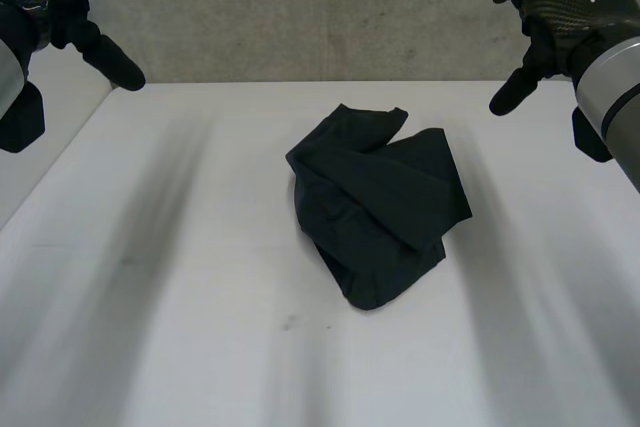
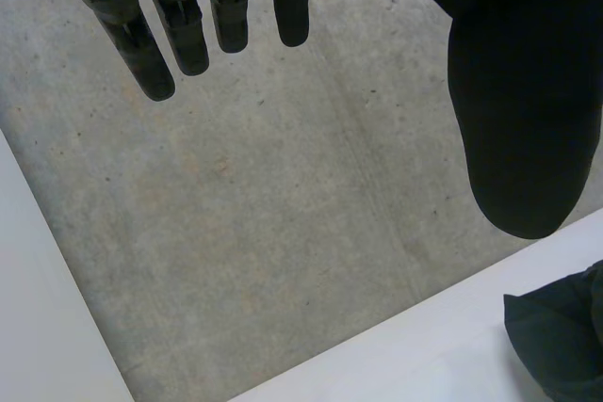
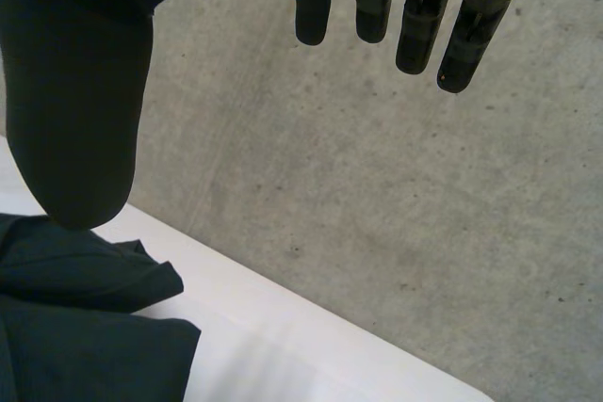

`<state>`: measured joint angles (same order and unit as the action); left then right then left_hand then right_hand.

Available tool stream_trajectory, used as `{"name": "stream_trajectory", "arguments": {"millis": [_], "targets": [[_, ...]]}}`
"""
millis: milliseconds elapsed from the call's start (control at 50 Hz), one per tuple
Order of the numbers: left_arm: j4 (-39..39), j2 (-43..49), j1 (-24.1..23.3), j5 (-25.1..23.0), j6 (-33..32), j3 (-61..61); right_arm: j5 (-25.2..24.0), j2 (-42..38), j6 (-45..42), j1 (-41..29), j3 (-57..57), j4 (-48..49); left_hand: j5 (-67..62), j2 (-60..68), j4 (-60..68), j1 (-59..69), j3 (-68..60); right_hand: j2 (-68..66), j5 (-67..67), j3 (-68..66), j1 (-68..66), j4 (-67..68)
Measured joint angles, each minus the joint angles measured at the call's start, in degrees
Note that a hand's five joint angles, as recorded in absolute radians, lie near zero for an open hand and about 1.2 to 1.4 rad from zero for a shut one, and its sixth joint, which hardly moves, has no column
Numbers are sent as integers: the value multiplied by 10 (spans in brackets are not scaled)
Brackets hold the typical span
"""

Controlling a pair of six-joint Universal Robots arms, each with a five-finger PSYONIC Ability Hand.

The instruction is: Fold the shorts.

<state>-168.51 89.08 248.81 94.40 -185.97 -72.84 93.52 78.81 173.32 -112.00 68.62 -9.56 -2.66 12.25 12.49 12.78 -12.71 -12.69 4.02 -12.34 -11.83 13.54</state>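
The black shorts (image 1: pixel 375 207) lie crumpled in a loose heap at the middle of the white table (image 1: pixel 180 277). High above the table's far left corner my left hand (image 1: pixel 75 7) hovers, fingers straight and empty. My right hand (image 1: pixel 555 17) is raised over the far right corner, open as well and holding nothing. Both hands are well apart from the cloth. In the left wrist view the straight fingers (image 2: pixel 188 30) and thumb face the wall, with a bit of the shorts (image 2: pixel 561 336) beside the thumb. The right wrist view has its fingers (image 3: pixel 415 25) spread and the shorts (image 3: pixel 75 317) below the thumb.
A grey concrete wall (image 1: pixel 320 7) runs right behind the table's far edge. A white side panel (image 2: pixel 47 308) stands at the table's left end. Bare tabletop surrounds the shorts on all sides.
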Motion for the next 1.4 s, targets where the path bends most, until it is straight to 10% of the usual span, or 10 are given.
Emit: {"name": "stream_trajectory", "arguments": {"millis": [240, 420, 660, 740, 800, 980, 1280, 1400], "targets": [[-11, 24, -11, -7, -8, -30, -32, -15, -81, 2, 27, -4, 0, 0, 0, 0, 0, 0, 0, 0, 0, 0], [-109, 131, -103, -9, -45, -52, -70, -25, -148, 14, 134, -17, -6, 8, 6, 7, -5, 0, 0, 0, 0, 0], [-252, 418, -245, -1, -289, 79, -80, -27, -117, 79, 314, 96, -48, 53, 49, 45, -43, 0, 0, 0, 0, 0], [-254, 478, -260, 5, -311, 143, -81, -28, -116, 83, 340, 119, -234, 254, 241, 262, -237, 0, 0, 0, 0, 0], [-253, 490, -256, 38, -293, 165, -81, -28, -116, 82, 346, 124, -488, 515, 508, 525, -499, 0, 0, 0, 0, 0], [-247, 360, -202, 160, -154, 59, -102, -28, -111, 80, 334, 123, -518, 560, 557, 530, -542, 0, 0, 0, 0, 0], [-250, 130, -75, 135, -53, -277, -144, -76, -34, 66, 234, 91, -518, 553, 550, 530, -544, 0, 0, 0, 0, 0], [-242, 99, -40, 108, -28, -370, -154, -145, 12, -1, 117, 13, -166, 168, 168, 151, -170, 0, 0, 0, 0, 0]]}}
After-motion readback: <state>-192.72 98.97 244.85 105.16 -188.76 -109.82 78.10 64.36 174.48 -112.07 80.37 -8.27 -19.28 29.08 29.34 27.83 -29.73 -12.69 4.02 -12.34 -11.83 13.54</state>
